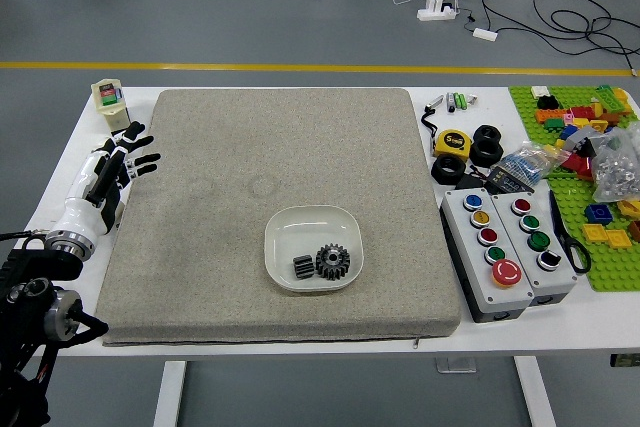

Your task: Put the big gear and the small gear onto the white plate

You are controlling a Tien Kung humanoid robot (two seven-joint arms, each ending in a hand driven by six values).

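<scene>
Your left arm [38,272] comes in from the picture's lower left, its left hand [98,187] angled away from you and to the right, fingers spread and holding nothing, over the left strip of tabletop [62,292] and the mat's left edge. A pale container [111,105] stands just beyond the fingertips. The mat [220,197] gives you a broad, flat stretch from hand to white plate [300,232], which sits nearer its front edge. Inside the plate's raised rim lie the small gear [304,267] and, just right, the big gear [332,261]. Past the mat's right edge, two button boxes [485,272] bound your room.
</scene>
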